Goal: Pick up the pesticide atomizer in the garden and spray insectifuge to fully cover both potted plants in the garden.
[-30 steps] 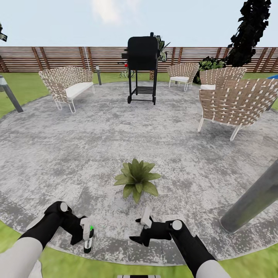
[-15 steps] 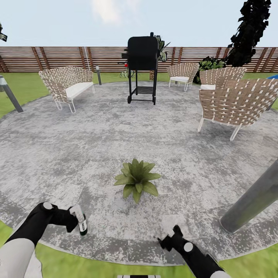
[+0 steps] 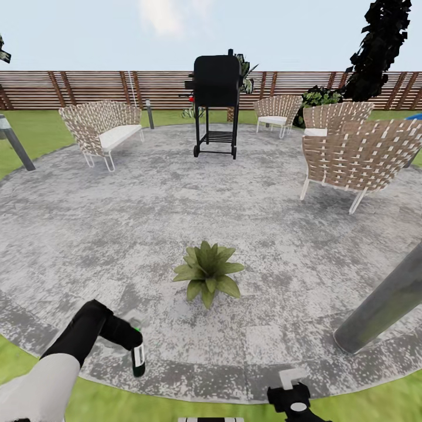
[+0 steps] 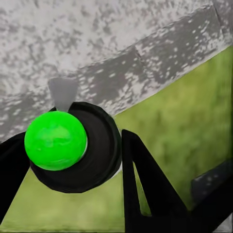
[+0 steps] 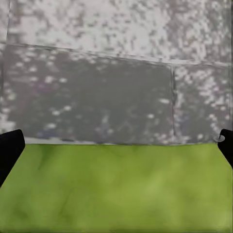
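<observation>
- The paved patio [image 3: 146,205] is spreading out as a round grey disc, and everything else is being placed against it here: lawn [image 3: 35,132] is ringing it, and a brown slatted fence [image 3: 88,88] is closing off its far side.
- Woven chairs are sitting along the patio's far rim, a loveseat [image 3: 102,132] on one side and an armchair [image 3: 357,155] on the other, with a black grill [image 3: 217,102] standing between them.
- A thick grey post [image 3: 384,305] is leaning up off the patio's near edge, beside the armchair's side.
- One potted plant [image 3: 208,272], a low rosette of pointed green leaves, is sitting on the patio's near half, well inside the rim; it appears to be the spray target.
- The left gripper [image 3: 133,340] is hovering over the patio's near rim, short of the plant, and is clenching the pesticide atomizer [image 3: 138,357], which is hanging dark end down. In the left wrist view the bottle [image 4: 77,148] is wedged between the black fingers [image 4: 145,184], a bright green ball showing on it.
- The bottle's nozzle is probably not pointing at the plant yet, so re-aiming seems needed.
- The right gripper [image 3: 291,381] is resting low at the patio's rim, its fingertips [image 5: 9,150] standing wide apart with nothing between them, likely kept out of the way.
</observation>
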Controlling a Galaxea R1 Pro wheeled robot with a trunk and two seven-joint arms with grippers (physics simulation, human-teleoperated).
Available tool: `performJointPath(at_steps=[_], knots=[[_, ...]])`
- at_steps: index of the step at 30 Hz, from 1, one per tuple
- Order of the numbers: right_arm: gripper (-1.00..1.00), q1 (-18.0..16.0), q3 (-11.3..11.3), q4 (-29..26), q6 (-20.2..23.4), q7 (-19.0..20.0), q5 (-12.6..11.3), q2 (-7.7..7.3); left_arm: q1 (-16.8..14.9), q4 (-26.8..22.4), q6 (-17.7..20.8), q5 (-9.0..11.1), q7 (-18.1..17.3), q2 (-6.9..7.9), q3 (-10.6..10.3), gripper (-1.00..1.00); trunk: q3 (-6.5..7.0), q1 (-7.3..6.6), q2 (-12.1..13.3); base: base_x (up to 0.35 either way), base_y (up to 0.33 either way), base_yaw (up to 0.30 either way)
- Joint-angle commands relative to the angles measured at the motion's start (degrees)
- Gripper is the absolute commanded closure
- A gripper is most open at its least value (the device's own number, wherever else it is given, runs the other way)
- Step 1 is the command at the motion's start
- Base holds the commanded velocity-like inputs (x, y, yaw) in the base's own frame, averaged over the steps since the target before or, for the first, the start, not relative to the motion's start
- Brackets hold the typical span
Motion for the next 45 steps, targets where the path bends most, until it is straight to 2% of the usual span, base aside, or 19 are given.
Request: performJointPath(at_steps=[1,4,9,11,12,14,17,20,30,33,40,45], knots=[[-1.0,-0.04,0.31,0.02,-0.11,-0.32,0.02,-0.04,-0.19,-0.1,1.47,-0.42,-0.52,-0.05,-0.8,1.0,-0.05,-0.01,-0.02,0.0,0.0,0.0],[-1.0,-0.04,0.39,-0.03,-0.1,-0.13,0.05,-0.19,-0.84,-0.11,3.67,-0.39,-1.22,-0.11,-4.67,1.0,-0.05,-0.01,-0.02,0.0,0.0,0.0],[-1.0,0.0,0.59,0.18,-0.15,-0.05,0.29,-0.28,-4.42,-0.02,7.31,-0.75,-4.94,-0.09,-5.78,1.0,-0.05,-0.01,-0.02,0.0,0.0,0.0],[-1.0,0.13,0.65,0.22,-0.21,-0.05,0.48,-0.25,-5.55,0.02,9.57,-2.25,-6.15,-0.08,-7.14,1.0,-0.05,-0.01,-0.02,0.0,0.0,0.0],[-1.0,0.18,0.69,0.19,-0.25,0.0,0.53,-0.22,-5.88,0.03,10.4,-3.26,-6.51,-0.12,-8.91,1.0,-0.05,-0.01,-0.02,0.0,0.0,0.0],[-1.0,0.2,0.72,0.13,-0.27,0.02,0.56,-0.16,-6.08,0.04,11.11,-3.98,-7.37,-0.22,-11.61,1.0,-0.05,-0.01,-0.02,0.0,0.0,0.0],[-1.0,0.22,0.76,0.12,-0.23,0.04,0.58,0.11,-6.58,0.07,13.22,-4.73,-11.25,-0.45,-14.41,1.0,-0.05,-0.01,-0.02,0.0,0.0,0.0],[-1.0,0.22,0.81,0.22,-0.2,0.07,0.58,0.21,-7.87,0.68,15.12,-5.05,-12.93,-0.38,-14.94,1.0,-0.05,-0.01,-0.02,0.0,0.0,0.0],[-1.0,0.25,0.68,0.23,-0.31,-0.11,0.36,-0.16,-8.06,0.75,15.45,-5.07,-13.28,-0.54,-15.48,1.0,-0.05,-0.01,-0.02,0.138,0.0,-0.011],[-1.0,0.27,0.65,0.3,-0.34,-0.21,0.27,-0.26,-7.73,0.68,15.51,-5.08,-13.28,-0.38,-17.25,1.0,-0.05,-0.01,-0.02,0.335,0.0,-0.234],[-1.0,0.31,0.56,0.33,-0.38,-0.3,0.23,-0.74,-7.87,0.64,15.5,-5.0,-13.52,-0.42,-17.82,1.0,-0.05,-0.01,-0.02,0.162,0.0,-0.278],[-1.0,0.31,0.6,0.33,-0.38,-0.29,0.23,-0.77,-8.12,0.12,15.44,-5.33,-18.81,0.11,-18.73,1.0,-0.05,-0.01,-0.02,0.004,0.0,-0.282]])
